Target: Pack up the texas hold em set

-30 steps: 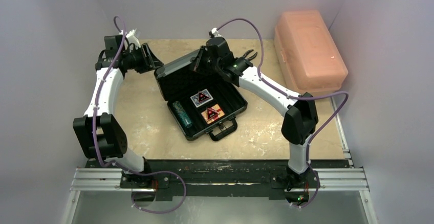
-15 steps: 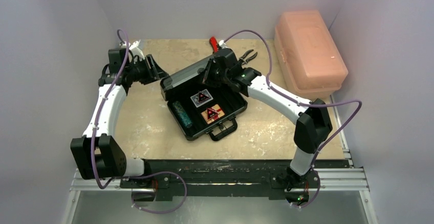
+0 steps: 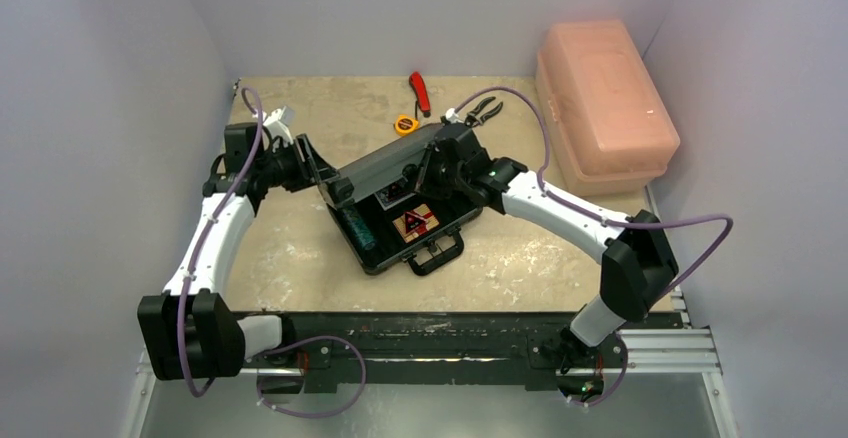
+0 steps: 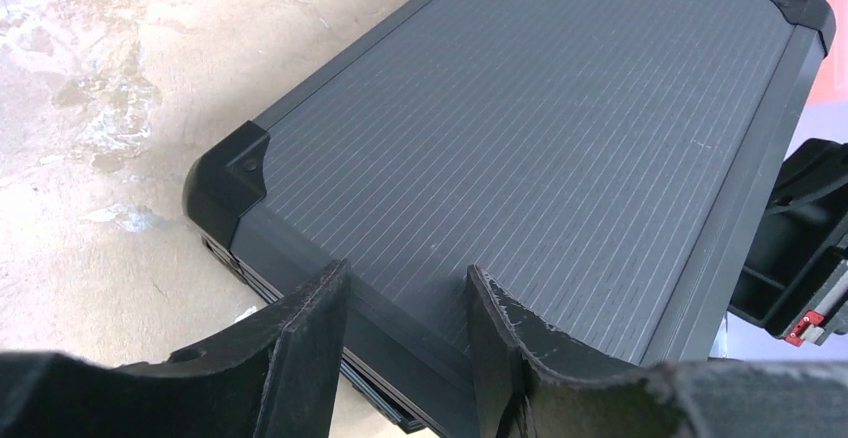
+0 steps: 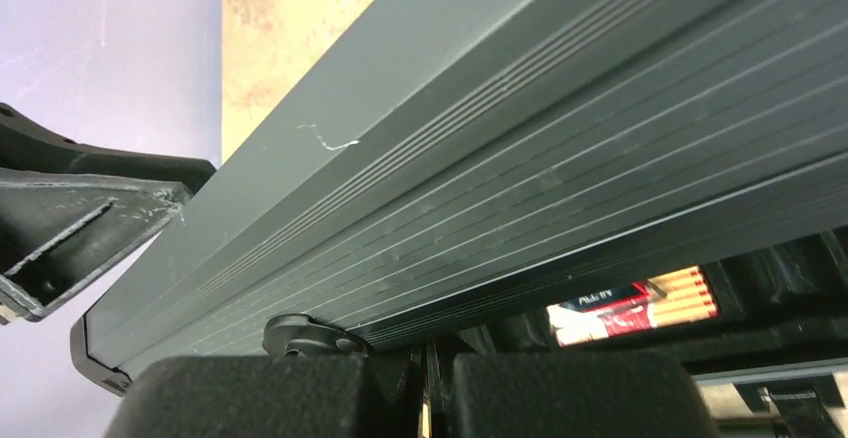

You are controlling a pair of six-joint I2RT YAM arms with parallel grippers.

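Observation:
The black briefcase (image 3: 440,236) lies open in the middle of the table, and its ribbed lid (image 3: 385,163) tilts forward, partly lowered over the base. Inside I see a teal chip roll (image 3: 356,226) and an orange-red card deck (image 3: 414,222) with a red-black triangle on it. My left gripper (image 3: 318,163) is open behind the lid's left end, and its fingertips (image 4: 325,298) rest against the lid's outer face (image 4: 540,108). My right gripper (image 3: 425,168) is shut and pressed against the lid's free edge (image 5: 520,138), next to a latch (image 5: 300,336). The deck (image 5: 635,303) shows under that edge.
A large pink plastic box (image 3: 603,98) stands at the back right. Behind the case lie a red-handled tool (image 3: 419,91), a small yellow ring-shaped item (image 3: 404,124) and black pliers (image 3: 484,110). The case handle (image 3: 436,256) points toward the near edge.
The lid has swung forward from upright to partly lowered over the base. Both grippers moved toward me with it. The yellow item behind the case came into view.

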